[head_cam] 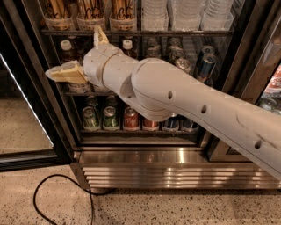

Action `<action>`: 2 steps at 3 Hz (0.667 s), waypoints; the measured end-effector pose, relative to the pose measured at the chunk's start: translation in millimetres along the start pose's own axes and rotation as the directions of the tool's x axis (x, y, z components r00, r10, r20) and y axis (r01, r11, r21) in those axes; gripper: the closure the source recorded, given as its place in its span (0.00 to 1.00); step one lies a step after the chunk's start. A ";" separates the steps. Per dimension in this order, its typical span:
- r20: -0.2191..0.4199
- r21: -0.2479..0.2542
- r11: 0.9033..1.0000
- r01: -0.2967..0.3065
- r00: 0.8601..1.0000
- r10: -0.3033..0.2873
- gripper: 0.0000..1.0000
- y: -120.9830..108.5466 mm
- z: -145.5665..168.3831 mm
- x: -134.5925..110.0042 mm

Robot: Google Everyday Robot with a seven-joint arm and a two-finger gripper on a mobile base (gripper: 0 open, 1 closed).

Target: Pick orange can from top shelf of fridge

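My gripper (73, 51) is at the end of the thick white arm (175, 96), in front of the fridge's (246, 57) left half. Its two tan fingers are spread wide apart with nothing between them: one (66, 73) points left and the other (100, 36) points up, reaching the top shelf (175, 32). That wire rack carries cups of brown sticks (90, 11) and clear plastic tubs (189, 13). I see no orange can; the arm hides much of the middle rack.
Bottles (66, 50) and silver cans (175, 52) stand on the middle rack, with a blue can (206, 66) at the right. Green, red and dark blue cans fill the lowest rack. The ribbed steel base panel (175, 171) is below. A black cable (52, 189) lies on the floor.
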State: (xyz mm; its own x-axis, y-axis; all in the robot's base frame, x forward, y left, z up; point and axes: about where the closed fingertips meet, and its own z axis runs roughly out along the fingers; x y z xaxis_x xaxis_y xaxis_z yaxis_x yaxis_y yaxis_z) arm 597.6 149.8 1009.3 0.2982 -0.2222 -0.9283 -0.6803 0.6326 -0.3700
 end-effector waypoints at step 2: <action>0.018 0.077 0.996 -0.039 0.999 0.038 0.05 -17.0 28.4 -10.7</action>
State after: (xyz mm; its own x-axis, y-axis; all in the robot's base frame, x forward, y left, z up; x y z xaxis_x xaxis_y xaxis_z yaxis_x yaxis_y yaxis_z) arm 625.0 162.5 1026.6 0.2842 -0.1850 -0.9408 -0.6380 0.6960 -0.3296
